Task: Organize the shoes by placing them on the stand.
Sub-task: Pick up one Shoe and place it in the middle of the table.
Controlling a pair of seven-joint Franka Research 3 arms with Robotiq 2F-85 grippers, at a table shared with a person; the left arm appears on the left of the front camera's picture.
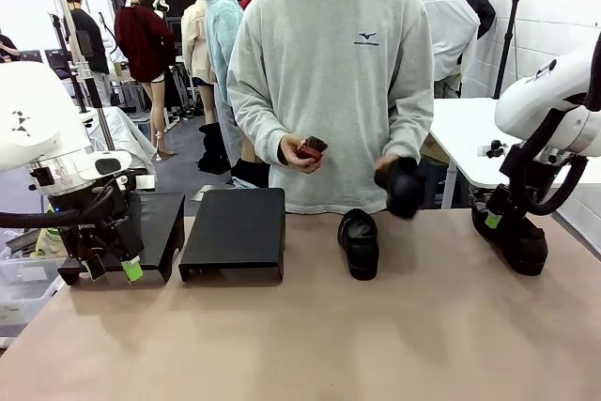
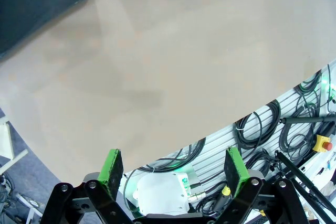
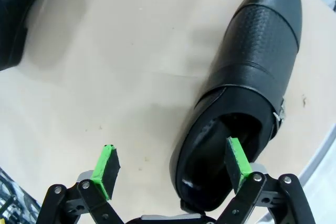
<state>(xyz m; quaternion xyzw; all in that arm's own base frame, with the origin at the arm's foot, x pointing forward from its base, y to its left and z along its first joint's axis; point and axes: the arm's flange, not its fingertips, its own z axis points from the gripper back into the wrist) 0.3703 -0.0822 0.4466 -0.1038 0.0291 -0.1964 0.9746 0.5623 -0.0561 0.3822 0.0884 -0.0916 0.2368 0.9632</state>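
The two units of the stand [image 1: 235,229] stood side by side at the far left of the table [image 1: 300,354]. The left gripper [image 2: 173,157] was spread wide over bare tabletop by the stand's front edge. One shoe [image 1: 360,243] lay mid-table with room all round. Another shoe [image 3: 252,66] sat near the right edge, and the right gripper [image 3: 170,150] gaped over its heel, gripping nothing. The person [image 1: 329,72] held a third shoe [image 1: 404,190].

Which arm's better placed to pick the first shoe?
Right. The right gripper, open, hangs over the shoe at the table's right side, one finger over its opening. The left gripper, open too, faces bare table beside the stand.
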